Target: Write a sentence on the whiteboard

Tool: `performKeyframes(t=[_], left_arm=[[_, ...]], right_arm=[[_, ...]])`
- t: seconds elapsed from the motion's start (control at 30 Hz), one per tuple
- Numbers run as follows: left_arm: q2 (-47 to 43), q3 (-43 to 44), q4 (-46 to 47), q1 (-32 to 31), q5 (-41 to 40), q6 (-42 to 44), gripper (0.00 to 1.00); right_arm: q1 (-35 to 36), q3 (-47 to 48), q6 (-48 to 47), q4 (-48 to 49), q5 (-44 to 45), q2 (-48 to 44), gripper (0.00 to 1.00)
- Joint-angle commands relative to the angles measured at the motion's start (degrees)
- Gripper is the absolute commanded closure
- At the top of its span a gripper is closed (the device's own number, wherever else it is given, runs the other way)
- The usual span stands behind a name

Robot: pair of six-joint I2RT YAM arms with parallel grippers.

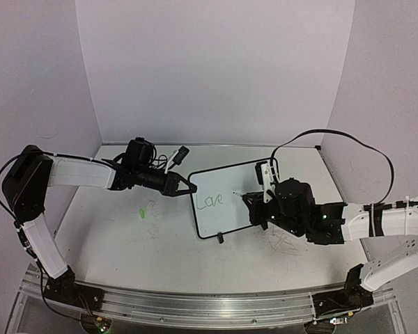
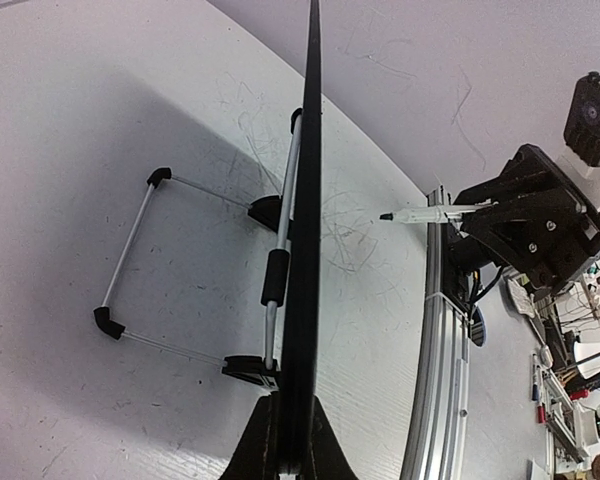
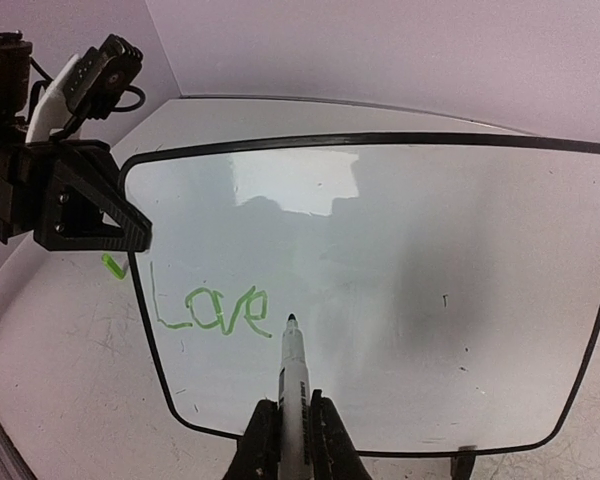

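Note:
The whiteboard (image 1: 231, 182) stands tilted on its wire stand (image 2: 130, 255) at mid-table, with "Love" (image 3: 212, 310) written in green near its left edge. My left gripper (image 1: 189, 188) is shut on the board's left frame edge, which the left wrist view shows edge-on between the jaws (image 2: 292, 440). My right gripper (image 3: 295, 440) is shut on a white marker (image 3: 294, 375). The marker's dark tip points at the board just right of the "e". Whether the tip touches the surface I cannot tell. From the left wrist view the marker (image 2: 425, 214) sticks out toward the board's face.
A green marker cap lies on the scribbled white tabletop left of the board. Purple walls enclose the table on three sides. An aluminium rail (image 1: 209, 306) runs along the near edge, with cables behind the right arm.

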Motion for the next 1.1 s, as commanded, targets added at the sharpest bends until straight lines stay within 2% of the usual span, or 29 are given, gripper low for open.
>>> performKeyframes(t=[0.0, 0.27, 0.47, 0.8, 1.07], left_arm=[[-1.86, 2.24, -2.50, -0.11, 0.36, 0.35, 1.00], [-1.44, 2.39, -2.74, -0.11, 0.21, 0.45, 1.00], [-1.56, 2.28, -2.73, -0.11, 0.07, 0.56, 1.00], [-1.55, 2.32, -2.82, -0.11, 0.08, 0.56, 1.00], [-1.62, 2.35, -2.82, -0.11, 0.31, 0.54, 1.00]], right_arm=[[-0.04, 0.96, 0.49, 1.63, 3.56, 0.11, 1.00], [-0.05, 1.87, -0.81, 0.98, 2.12, 1.47, 1.00], [-0.03, 0.44, 1.16, 1.22, 6.98, -0.32, 1.00], [-0.09, 2.55, -0.91, 1.35, 7.87, 0.92, 1.00], [-0.58, 4.82, -2.50, 1.34, 5.80, 3.77, 1.00]])
